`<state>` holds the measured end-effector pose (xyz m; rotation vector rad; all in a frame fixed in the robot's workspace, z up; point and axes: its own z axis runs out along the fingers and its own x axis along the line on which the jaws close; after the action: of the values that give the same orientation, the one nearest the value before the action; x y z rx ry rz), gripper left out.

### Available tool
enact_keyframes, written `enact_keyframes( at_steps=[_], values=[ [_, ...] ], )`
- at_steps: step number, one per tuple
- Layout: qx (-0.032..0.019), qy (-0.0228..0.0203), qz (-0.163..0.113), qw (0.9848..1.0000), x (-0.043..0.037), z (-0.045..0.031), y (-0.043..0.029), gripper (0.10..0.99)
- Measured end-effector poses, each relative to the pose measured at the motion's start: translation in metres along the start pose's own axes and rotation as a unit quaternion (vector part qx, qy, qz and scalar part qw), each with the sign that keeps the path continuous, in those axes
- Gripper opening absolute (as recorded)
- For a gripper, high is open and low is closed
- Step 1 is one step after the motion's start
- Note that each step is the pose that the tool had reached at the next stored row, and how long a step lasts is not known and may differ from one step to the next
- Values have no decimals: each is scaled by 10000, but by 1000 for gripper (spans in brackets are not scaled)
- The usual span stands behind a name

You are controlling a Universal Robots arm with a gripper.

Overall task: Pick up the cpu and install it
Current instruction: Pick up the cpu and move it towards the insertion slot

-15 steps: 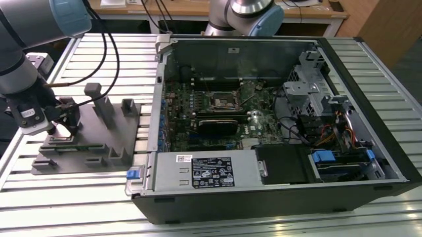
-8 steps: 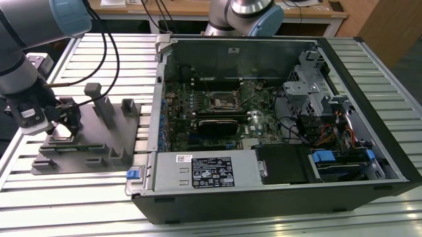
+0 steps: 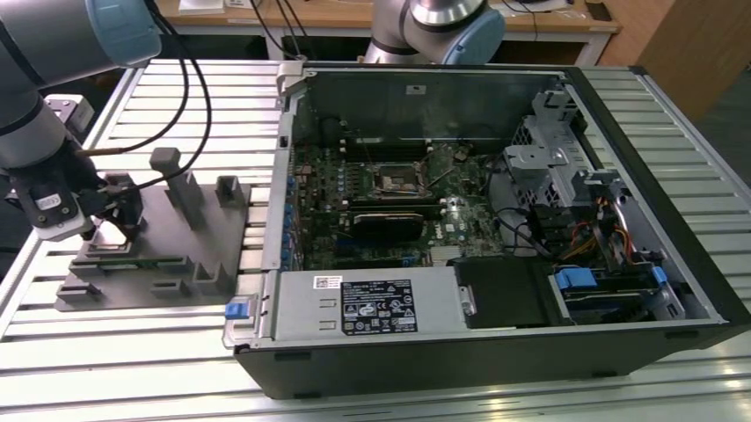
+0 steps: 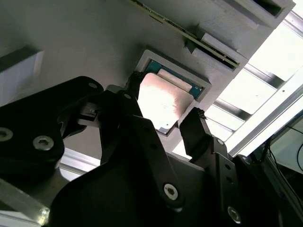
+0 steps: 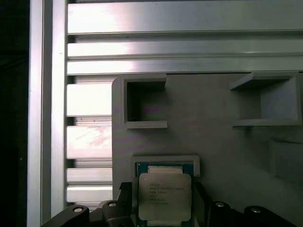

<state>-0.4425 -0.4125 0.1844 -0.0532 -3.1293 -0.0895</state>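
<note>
The gripper (image 4: 163, 101) is open around the cpu (image 5: 164, 196), maybe touching it. It looks light, stiff and easy to break; hold its side edges.

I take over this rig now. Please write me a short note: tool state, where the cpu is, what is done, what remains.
The tool is down at the grey fixture, on the exterior view's left; the gripper is open.
The cpu lies flat in its recess in the fixture, under the tool.
Done: approach to the cpu.
Left: cpu not lifted, not yet in the motherboard socket inside the open computer case.
</note>
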Motion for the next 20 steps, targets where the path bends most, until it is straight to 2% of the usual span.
enact_keyframes(
  at_steps=[2, 3, 10, 20],
  values=[
    [0, 1, 1, 10000, -1, 1, 0, 600],
    [1, 1, 1, 10000, -2, 0, 1, 541],
    [0, 0, 0, 10000, -4, -27, 2, 537],
    [0, 0, 0, 10000, -2, -217, 13, 537]
  ],
)
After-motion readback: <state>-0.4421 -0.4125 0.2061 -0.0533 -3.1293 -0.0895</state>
